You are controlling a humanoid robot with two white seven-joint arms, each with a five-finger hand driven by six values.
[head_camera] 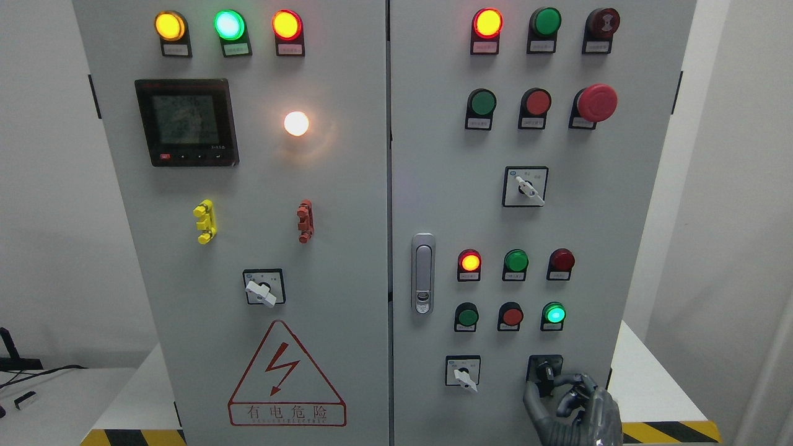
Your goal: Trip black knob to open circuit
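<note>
From the head camera, a grey electrical cabinet (347, 186) with two doors fills the frame. The black knob (545, 371) sits near the bottom of the right door, on a dark square plate, directly below the lit green lamp (554, 314) and to the right of the small white-handled selector switch (463, 373).

The right hand (567, 396), dark grey with jointed fingers, comes up from the lower edge, right of the middle. Its fingers (573, 379) are curled narrowly around the black knob: one reaches over from the right at the knob's level, and the thumb rises on the left of the plate. The tips appear to touch the knob, though how firmly they grip is hard to tell. The left hand does not show.

Above the black knob, the right door carries rows of round buttons and lamps: a lit red lamp (469, 262) above and left of it, another white-handled rotary switch (526, 186) higher up, and a large red mushroom button (596, 102) near the top. A metal door latch (422, 272) stands up and left of the knob, by the seam between the doors. Well to the left of the knob, the left door shows a red lightning warning triangle (286, 375), and higher up a dark meter display (186, 121).
</note>
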